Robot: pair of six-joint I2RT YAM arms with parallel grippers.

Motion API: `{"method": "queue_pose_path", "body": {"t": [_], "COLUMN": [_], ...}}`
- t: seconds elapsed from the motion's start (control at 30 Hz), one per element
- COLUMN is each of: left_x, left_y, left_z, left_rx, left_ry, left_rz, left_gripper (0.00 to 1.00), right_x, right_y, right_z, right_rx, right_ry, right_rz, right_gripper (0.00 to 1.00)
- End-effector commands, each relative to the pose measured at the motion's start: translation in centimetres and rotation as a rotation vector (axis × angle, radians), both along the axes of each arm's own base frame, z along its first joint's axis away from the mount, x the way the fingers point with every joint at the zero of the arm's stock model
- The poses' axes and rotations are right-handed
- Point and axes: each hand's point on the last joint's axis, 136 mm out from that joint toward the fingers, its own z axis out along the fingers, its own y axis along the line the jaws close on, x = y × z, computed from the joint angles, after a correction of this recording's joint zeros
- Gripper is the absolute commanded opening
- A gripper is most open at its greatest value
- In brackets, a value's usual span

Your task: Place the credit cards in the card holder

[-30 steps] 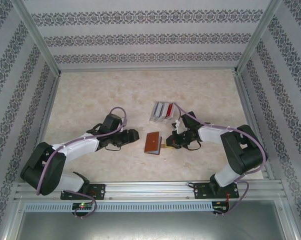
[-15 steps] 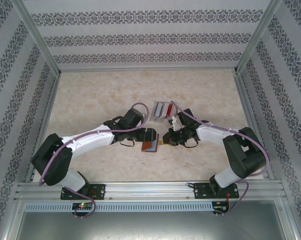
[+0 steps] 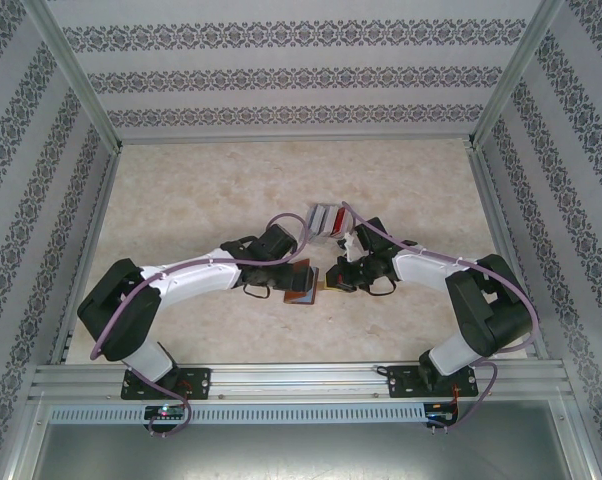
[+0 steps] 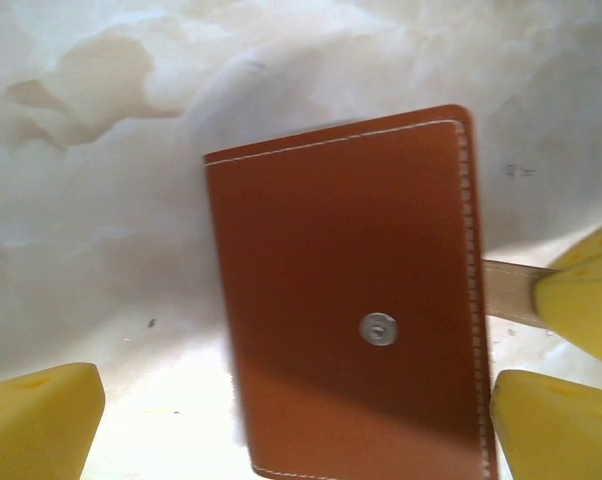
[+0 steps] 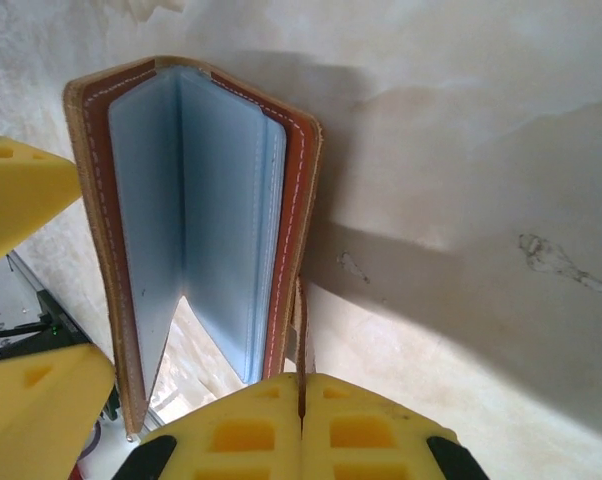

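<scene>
The right gripper (image 5: 303, 420) has its 2 yellow pads (image 5: 241, 440) pressed together on the thin clasp tab (image 5: 299, 330) of the card holder (image 5: 196, 210), so it is holding the case by that strap. In the left wrist view the same tab (image 4: 506, 292) runs off the right edge of the brown cover into a yellow fingertip.

The left gripper (image 4: 296, 425) is spread wide, with 1 finger (image 4: 36, 420) well off to the left of the cover and the other low at its right edge. Whether either finger touches the leather I cannot tell.

The card holder is partly open. Its 2 reddish-brown covers form a narrow V with pale blue-grey pockets between them. The outer cover faces the left wrist camera, showing white stitching and 1 round metal snap (image 4: 378, 328).

From above, the holder (image 3: 303, 285) sits between the 2 gripper heads at the middle of the table (image 3: 181, 190), a pale marbled surface.

The credit cards (image 3: 324, 218), a short row of red, white and grey, lie on the table just beyond the holder, apart from it and close to the right arm's cable.
</scene>
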Motion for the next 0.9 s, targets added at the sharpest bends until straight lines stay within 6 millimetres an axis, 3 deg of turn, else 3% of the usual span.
{"method": "queue_pose_path", "body": {"t": [0.0,0.3,0.4,0.47,0.53,0.6,0.67,0.8,0.87], "left_x": [-0.1,0.4,1.0,1.4,1.7,1.7,1.7,1.6,1.6], "left_y": [-1.5,-0.3,1.6,3.5,4.5,4.9,4.8,4.3,4.1], "left_z": [0.9,-1.5,-1.6,-1.0,-0.4,0.1,0.3,0.3,0.2], "left_rx": [-0.024,0.185,0.282,0.365,0.415,0.431,0.412,0.358,0.33], "left_ry": [-0.027,-0.066,-0.105,-0.15,-0.178,-0.192,-0.195,-0.178,-0.161], "left_rz": [-0.03,0.004,0.061,0.093,0.097,0.088,0.078,0.056,0.048], "left_gripper": [1.0,1.0,1.0,0.84,0.59,0.44,0.36,0.32,0.21], "right_x": [0.3,0.3,0.2,0.1,0.0,-0.1,-0.1,-0.3,-0.4], "right_y": [0.5,0.5,0.5,0.1,-0.4,-1.0,-1.4,-2.0,-2.4], "right_z": [0.6,0.3,0.1,-0.1,-0.4,-0.6,-0.8,-1.2,-1.6], "right_rx": [-0.002,-0.013,-0.017,-0.029,-0.042,-0.055,-0.067,-0.098,-0.118], "right_ry": [-0.019,-0.01,-0.008,-0.008,-0.008,-0.006,-0.009,-0.01,-0.01], "right_rz": [-0.003,-0.016,-0.013,-0.015,-0.02,-0.025,-0.023,-0.013,-0.004], "right_gripper": [0.02,0.02,0.02,0.02,0.02,0.02,0.02,0.02,0.02]}}
